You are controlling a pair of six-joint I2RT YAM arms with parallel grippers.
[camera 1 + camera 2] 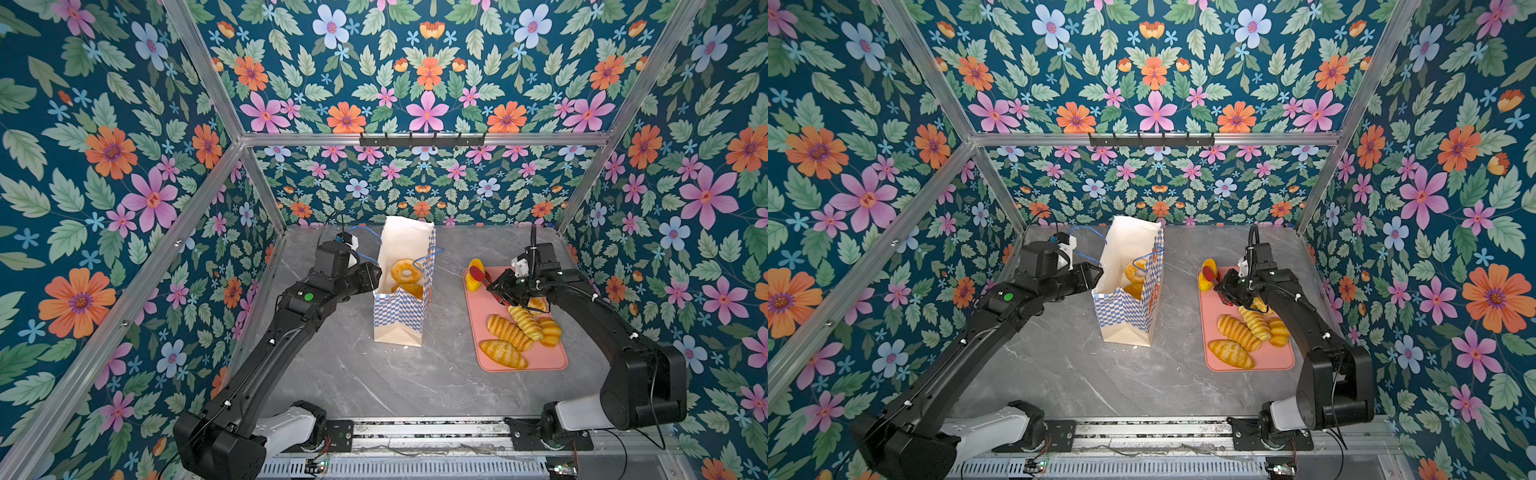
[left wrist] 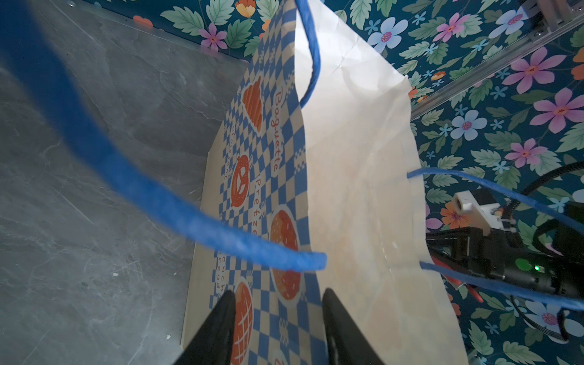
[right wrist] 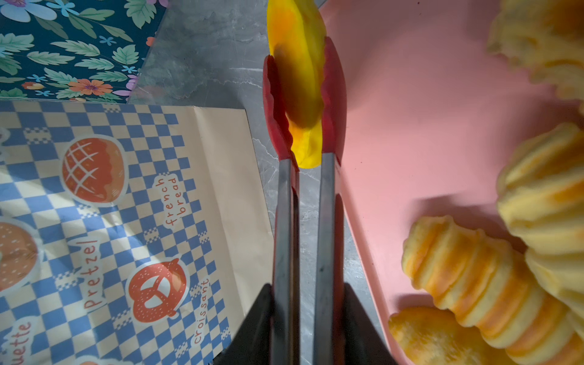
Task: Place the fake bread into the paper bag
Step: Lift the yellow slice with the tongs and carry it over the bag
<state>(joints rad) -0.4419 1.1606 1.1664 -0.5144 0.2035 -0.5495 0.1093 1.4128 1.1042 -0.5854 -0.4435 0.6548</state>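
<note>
The paper bag (image 1: 401, 320) stands upright mid-table with its mouth open. A ring doughnut (image 1: 406, 272) and another piece of fake bread (image 1: 413, 289) lie inside. My left gripper (image 1: 376, 274) is at the bag's left rim. In the left wrist view it (image 2: 279, 316) is open, one finger on each side of the bag wall (image 2: 354, 158). My right gripper (image 3: 305, 290) is shut on the metal arms of the red-tipped tongs (image 3: 284, 221). The tongs pinch a yellow bread (image 3: 297, 79) over the far left corner of the pink tray (image 1: 552, 359), clear of the bag. Several ridged loaves (image 1: 509, 332) lie on the tray.
A blue cord handle (image 2: 126, 177) hangs close across the left wrist camera. Another handle (image 1: 432, 253) loops over the bag's right rim. Flowered walls with aluminium posts (image 1: 257, 183) close in the grey marble table (image 1: 374, 382). A black hook rail (image 1: 422, 139) sits on the back wall.
</note>
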